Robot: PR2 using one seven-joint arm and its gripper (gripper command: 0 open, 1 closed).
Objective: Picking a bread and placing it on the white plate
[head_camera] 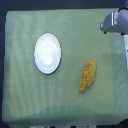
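A golden-brown bread [88, 75] with tapered ends and a bumpy crust lies on the green cloth, toward the exterior view's right. The oval white plate [47, 53] sits bare to its left, well apart from it. My gripper [105, 25] shows at the top right corner, above and to the right of the bread and not touching it. Only part of the grey gripper body is in the frame, and its fingers are too blurred to read as open or shut.
A green cloth [30, 95] covers the whole table top. Its edges run near the frame borders. A pale part of the arm [125, 40] hangs at the right edge.
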